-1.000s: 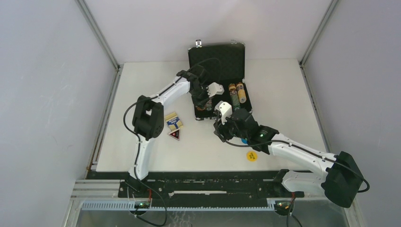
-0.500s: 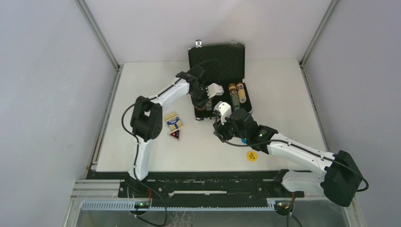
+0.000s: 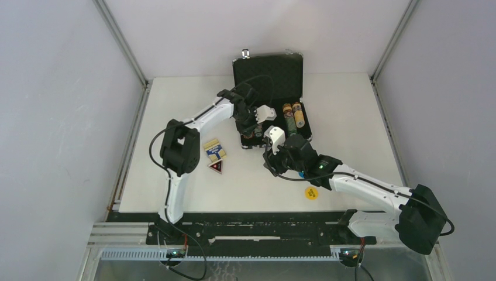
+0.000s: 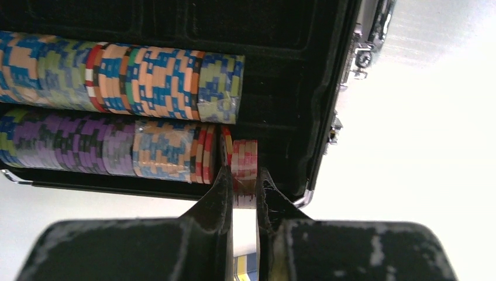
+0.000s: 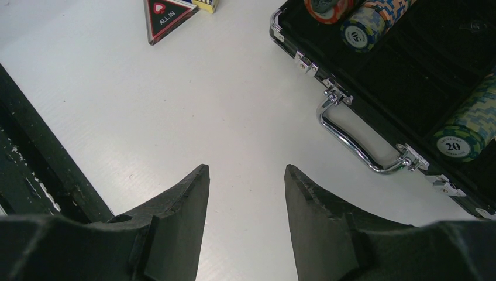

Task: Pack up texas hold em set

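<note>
The black briefcase (image 3: 299, 70) stands open at the back of the table, rows of poker chips (image 4: 146, 82) in its foam base. My left gripper (image 4: 244, 175) is shut on a small stack of red-white chips (image 4: 244, 167), held at the end of the near row inside the case (image 4: 327, 117). My right gripper (image 5: 245, 172) is open and empty above the table, just in front of the case's handle (image 5: 357, 146). The yellow-blue card deck (image 3: 215, 149) and red triangular token (image 3: 216, 167) lie left of the case. The yellow round token (image 3: 311, 193) lies by the right arm.
A blue token (image 3: 302, 174) peeks out under the right arm. The red triangle (image 5: 165, 14) reads "ALL IN" in the right wrist view. Side walls stand left and right; a black rail (image 3: 257, 218) runs along the near edge.
My left gripper has shifted slightly toward the case's near-left corner with the chips. The right arm has edged a little to the left.
</note>
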You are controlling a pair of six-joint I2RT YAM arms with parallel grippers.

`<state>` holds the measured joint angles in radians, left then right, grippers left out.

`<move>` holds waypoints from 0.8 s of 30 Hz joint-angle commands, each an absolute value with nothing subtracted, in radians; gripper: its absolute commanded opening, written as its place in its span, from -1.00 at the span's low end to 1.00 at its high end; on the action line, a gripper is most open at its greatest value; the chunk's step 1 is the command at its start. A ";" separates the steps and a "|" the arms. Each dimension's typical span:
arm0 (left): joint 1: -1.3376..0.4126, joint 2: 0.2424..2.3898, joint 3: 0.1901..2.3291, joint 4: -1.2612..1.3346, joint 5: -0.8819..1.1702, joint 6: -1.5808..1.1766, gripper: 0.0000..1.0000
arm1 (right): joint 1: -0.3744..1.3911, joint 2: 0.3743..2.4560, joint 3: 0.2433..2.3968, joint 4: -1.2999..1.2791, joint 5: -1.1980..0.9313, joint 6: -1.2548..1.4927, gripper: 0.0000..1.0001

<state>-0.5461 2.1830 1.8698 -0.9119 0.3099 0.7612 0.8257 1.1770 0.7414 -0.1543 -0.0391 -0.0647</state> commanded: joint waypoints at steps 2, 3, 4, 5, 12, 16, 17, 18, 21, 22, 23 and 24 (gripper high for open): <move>-0.554 2.102 1.853 -0.945 0.341 0.786 -0.99 | 0.821 1.175 0.746 -0.107 -0.051 -0.050 0.16; -0.554 2.101 1.853 -0.944 0.342 0.785 -0.99 | 0.821 1.175 0.746 -0.107 -0.051 -0.050 0.16; -0.555 2.097 1.853 -0.943 0.340 0.779 -0.99 | 0.821 1.175 0.746 -0.107 -0.051 -0.050 0.16; -0.556 2.092 1.853 -0.942 0.336 0.774 -0.99 | 0.821 1.175 0.746 -0.107 -0.052 -0.050 0.16; -0.561 2.066 1.851 -0.936 0.330 0.779 -0.99 | 0.820 1.181 0.747 -0.105 -0.055 -0.048 0.16; -0.564 2.078 1.848 -0.948 0.335 0.784 -0.99 | 0.821 1.178 0.746 -0.106 -0.055 -0.049 0.16; -0.564 2.082 1.850 -0.950 0.336 0.783 -0.99 | 0.821 1.178 0.747 -0.106 -0.056 -0.049 0.16; -0.566 2.086 1.851 -0.952 0.338 0.783 -0.99 | 0.821 1.179 0.746 -0.106 -0.055 -0.048 0.16; -0.569 2.093 1.853 -0.960 0.345 0.782 -0.99 | 0.821 1.181 0.746 -0.107 -0.055 -0.047 0.16; -0.569 2.095 1.852 -0.959 0.346 0.783 -0.99 | 0.821 1.181 0.746 -0.107 -0.055 -0.047 0.16; -0.569 2.097 1.852 -0.959 0.346 0.784 -0.99 | 0.820 1.181 0.746 -0.106 -0.055 -0.047 0.16; -0.570 2.100 1.851 -0.959 0.344 0.785 -0.99 | 0.821 1.181 0.744 -0.104 -0.055 -0.048 0.16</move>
